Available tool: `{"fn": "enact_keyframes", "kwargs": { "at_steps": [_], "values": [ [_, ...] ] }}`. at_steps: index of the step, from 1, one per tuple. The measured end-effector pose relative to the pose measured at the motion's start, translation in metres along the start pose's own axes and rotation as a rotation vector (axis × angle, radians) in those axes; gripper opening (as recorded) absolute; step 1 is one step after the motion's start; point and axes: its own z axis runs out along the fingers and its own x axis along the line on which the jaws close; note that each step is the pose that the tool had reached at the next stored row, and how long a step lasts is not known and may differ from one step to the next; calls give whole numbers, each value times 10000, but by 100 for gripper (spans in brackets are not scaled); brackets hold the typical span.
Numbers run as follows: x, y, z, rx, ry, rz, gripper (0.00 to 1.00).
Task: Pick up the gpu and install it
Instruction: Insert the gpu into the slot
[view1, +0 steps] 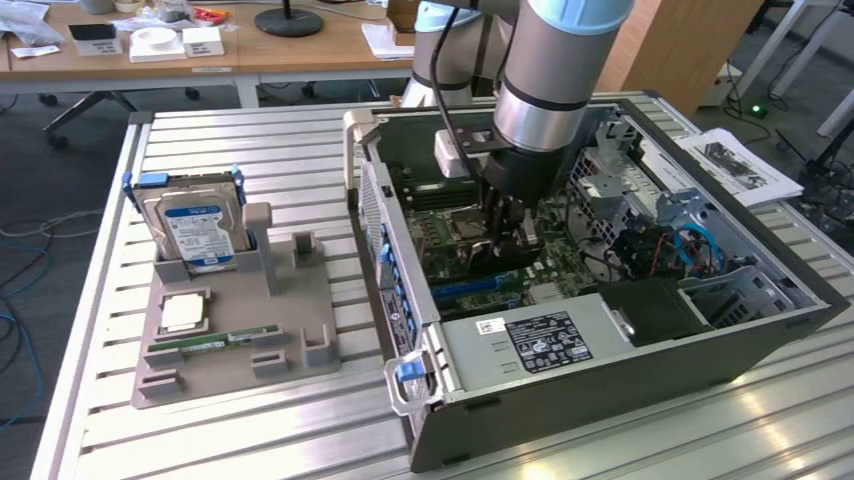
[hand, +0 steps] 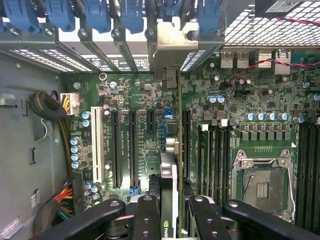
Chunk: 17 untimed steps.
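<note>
The open computer case (view1: 534, 390) lies on its side on the metal table. My gripper (view1: 514, 240) reaches down into it over the motherboard (view1: 441, 235). In the wrist view the gpu (hand: 169, 170) appears edge-on, a thin dark card running from between my fingers (hand: 147, 212) to its silver end bracket (hand: 172, 47) at the case's rear slot openings. The gripper (hand: 172, 207) is shut on the gpu's upper edge. The card stands upright over the motherboard (hand: 145, 95), alongside the black expansion slots (hand: 134, 150). Whether it sits in a slot I cannot tell.
On the exterior view's left a grey fixture tray (view1: 307, 300) holds a silver hard drive (view1: 194, 225), a processor chip (view1: 183, 312) and a green RAM stick (view1: 220, 340). An empty CPU socket (hand: 260, 182), blue slot clips (hand: 97, 15) and cable bundles (hand: 47, 107) surround the card.
</note>
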Motion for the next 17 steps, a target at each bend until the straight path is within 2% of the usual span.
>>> {"fn": "enact_keyframes", "kwargs": {
  "at_steps": [17],
  "values": [
    [13, 34, 0, 0, 0, 0, 27]
  ]
}}
